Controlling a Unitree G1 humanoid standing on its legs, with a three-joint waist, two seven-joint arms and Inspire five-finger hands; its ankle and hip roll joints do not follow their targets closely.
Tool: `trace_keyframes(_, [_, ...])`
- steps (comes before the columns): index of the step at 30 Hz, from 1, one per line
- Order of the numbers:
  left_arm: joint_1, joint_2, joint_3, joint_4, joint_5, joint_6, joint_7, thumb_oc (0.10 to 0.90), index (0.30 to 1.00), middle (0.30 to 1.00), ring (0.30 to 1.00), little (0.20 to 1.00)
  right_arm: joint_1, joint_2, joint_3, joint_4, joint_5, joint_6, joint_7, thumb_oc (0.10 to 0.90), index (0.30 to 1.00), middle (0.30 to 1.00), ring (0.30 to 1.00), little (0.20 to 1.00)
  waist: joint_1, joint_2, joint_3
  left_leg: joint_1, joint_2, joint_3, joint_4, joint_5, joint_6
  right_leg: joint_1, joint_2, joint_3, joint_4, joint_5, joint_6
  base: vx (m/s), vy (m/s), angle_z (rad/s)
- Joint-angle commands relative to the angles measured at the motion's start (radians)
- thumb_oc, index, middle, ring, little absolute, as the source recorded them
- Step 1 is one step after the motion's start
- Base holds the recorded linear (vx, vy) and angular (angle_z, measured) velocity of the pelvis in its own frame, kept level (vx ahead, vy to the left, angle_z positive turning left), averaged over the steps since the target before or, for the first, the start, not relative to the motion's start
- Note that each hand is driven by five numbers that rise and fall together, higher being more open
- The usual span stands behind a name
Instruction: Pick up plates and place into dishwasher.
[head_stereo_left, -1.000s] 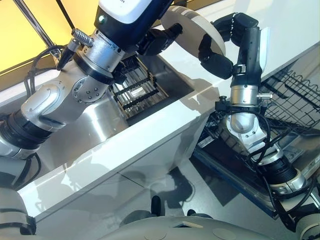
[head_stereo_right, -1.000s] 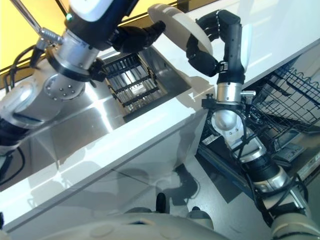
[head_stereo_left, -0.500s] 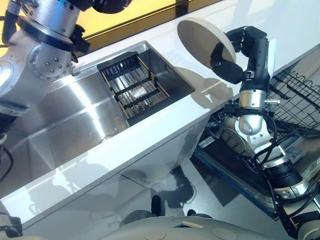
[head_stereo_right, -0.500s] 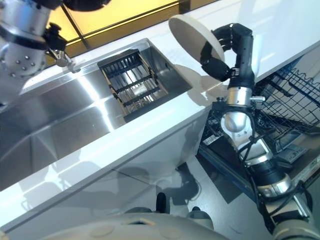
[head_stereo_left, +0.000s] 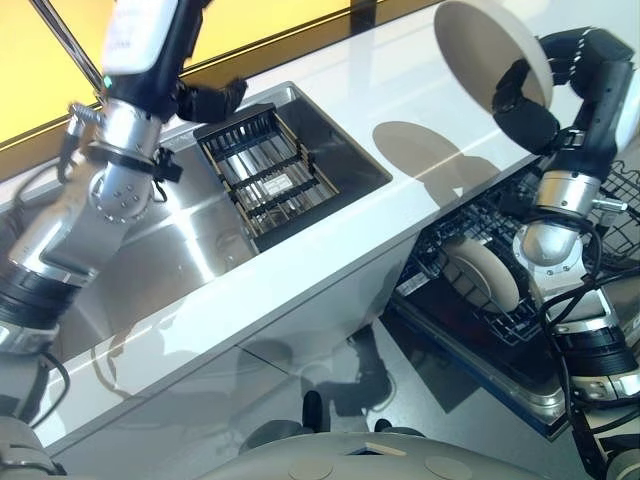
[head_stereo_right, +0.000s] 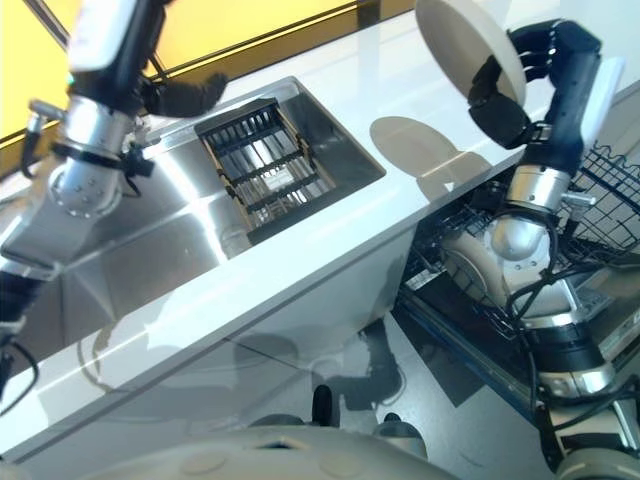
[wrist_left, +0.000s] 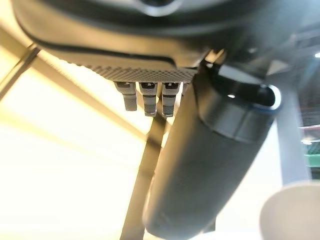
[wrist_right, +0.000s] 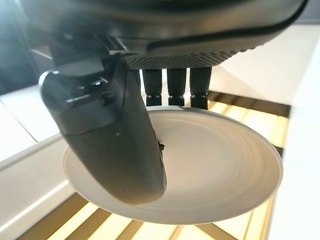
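— The right hand (head_stereo_left: 540, 95) is up in the air with a pale round plate (head_stereo_left: 478, 55) pinched in it, thumb across one face and the fingers (wrist_right: 172, 82) behind the other. See it?

— Yes. The plate stands nearly on edge, tilted, above the white bench (head_stereo_left: 420, 130), and it touches nothing but that hand. Its shadow lies on the bench just below it.

— And under the hand's forearm?

— The dishwasher rack (head_stereo_left: 470, 225), pulled out below the bench edge, dark wire. Another plate (head_stereo_left: 483, 275) already stands in it, close beside the wrist joint of that arm.

— What about the left hand (head_stereo_left: 205, 100)?

— Well away from the right one, over the far rim of the steel sink (head_stereo_left: 190, 245). Its fingers (wrist_left: 145, 97) are extended, thumb wide open, and nothing is in them as far as I can see.

— Anything beneath it?

— Just beside it, down in the sink, sits a dark slatted drain basket (head_stereo_left: 265, 175) with something shiny lying inside; I can't tell what.
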Motion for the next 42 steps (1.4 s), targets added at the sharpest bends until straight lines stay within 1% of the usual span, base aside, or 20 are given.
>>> trace_keyframes(1, [-0.029, -0.023, 0.153, 0.055, 0.014, -0.046, 0.035, 0.8, 0.9, 0.9, 0.9, 0.9, -0.041, -0.087, -0.078, -0.06, -0.091, -0.111, -0.059, 0.1, 0.3, 0.3, 0.3, 0.2, 0.013, -0.038, -0.119, 0.044, -0.023, 0.012, 0.001, -0.086, -0.008, -0.086, 0.035, 0.01, 0.029, 0.098, 0.025, 0.0, 0.0, 0.0])
trace_keyframes(6, [0.025, -0.068, 0.154, 0.084, 0.011, -0.058, 0.017, 0.8, 0.9, 0.9, 0.9, 0.9, -0.033, -0.111, -0.121, -0.058, -0.127, -0.099, -0.089, 0.1, 0.3, 0.3, 0.3, 0.2, 0.008, -0.046, -0.116, 0.049, -0.021, 0.016, 0.001, -0.09, -0.007, -0.084, 0.037, 0.011, 0.03, 0.098, 0.025, 0.0, 0.0, 0.0])
trace_keyframes(9, [0.046, -0.08, 0.155, 0.098, 0.002, -0.061, 0.016, 0.8, 0.9, 0.9, 0.9, 0.9, -0.022, -0.123, -0.144, -0.05, -0.131, -0.092, -0.102, 0.1, 0.3, 0.3, 0.3, 0.2, 0.005, -0.049, -0.113, 0.051, -0.019, 0.021, 0.001, -0.09, -0.007, -0.084, 0.039, 0.013, 0.03, 0.099, 0.024, 0.0, 0.0, 0.0])
trace_keyframes(13, [0.08, -0.099, 0.162, 0.12, -0.002, -0.081, 0.01, 0.8, 0.9, 0.9, 0.9, 0.9, 0.008, -0.137, -0.175, -0.019, -0.144, -0.061, -0.094, 0.1, 0.3, 0.3, 0.3, 0.2, 0.0, -0.053, -0.107, 0.054, -0.016, 0.028, 0.001, -0.093, -0.005, -0.085, 0.04, 0.015, 0.034, 0.097, 0.024, 0.0, 0.0, 0.0])
trace_keyframes(16, [0.116, -0.116, 0.171, 0.125, 0.003, -0.088, 0.011, 0.8, 0.9, 0.9, 0.9, 0.9, 0.048, -0.136, -0.203, 0.012, -0.114, -0.055, -0.089, 0.1, 0.3, 0.3, 0.3, 0.2, -0.004, -0.056, -0.103, 0.054, -0.015, 0.031, 0.001, -0.093, -0.004, -0.086, 0.041, 0.018, 0.034, 0.098, 0.024, 0.0, 0.0, 0.0])
trace_keyframes(22, [0.19, -0.148, 0.202, 0.146, 0.004, -0.112, 0.014, 0.8, 0.9, 0.9, 0.9, 0.9, 0.146, -0.11, -0.261, 0.059, -0.102, -0.074, -0.076, 0.1, 0.3, 0.3, 0.3, 0.2, -0.016, -0.058, -0.095, 0.058, -0.01, 0.041, 0.001, -0.095, -0.003, -0.088, 0.043, 0.029, 0.037, 0.098, 0.025, 0.0, -0.001, -0.01])
trace_keyframes(26, [0.226, -0.174, 0.201, 0.158, 0.016, -0.114, 0.015, 0.8, 0.9, 0.9, 0.9, 0.9, 0.187, -0.095, -0.281, 0.075, -0.101, -0.076, -0.063, 0.1, 0.3, 0.3, 0.3, 0.2, -0.022, -0.058, -0.089, 0.062, -0.009, 0.046, 0.001, -0.097, 0.0, -0.088, 0.045, 0.036, 0.039, 0.098, 0.024, -0.01, -0.001, -0.09])
trace_keyframes(36, [0.296, -0.24, 0.191, 0.198, 0.009, -0.114, 0.01, 0.8, 0.9, 0.9, 0.9, 0.9, 0.258, -0.068, -0.295, 0.105, -0.098, -0.059, -0.02, 0.1, 0.3, 0.3, 0.3, 0.2, -0.031, -0.061, -0.072, 0.066, -0.006, 0.057, 0.001, -0.1, 0.005, -0.095, 0.046, 0.046, 0.05, 0.097, 0.025, -0.01, 0.003, -0.04])
trace_keyframes(42, [0.331, -0.271, 0.185, 0.212, 0.018, -0.106, 0.002, 0.8, 0.9, 0.9, 0.9, 0.9, 0.276, -0.049, -0.298, 0.119, -0.107, -0.046, -0.019, 0.1, 0.3, 0.3, 0.3, 0.2, -0.032, -0.064, -0.061, 0.068, -0.002, 0.062, 0.001, -0.101, 0.006, -0.098, 0.047, 0.047, 0.057, 0.096, 0.025, 0.0, -0.008, -0.05])
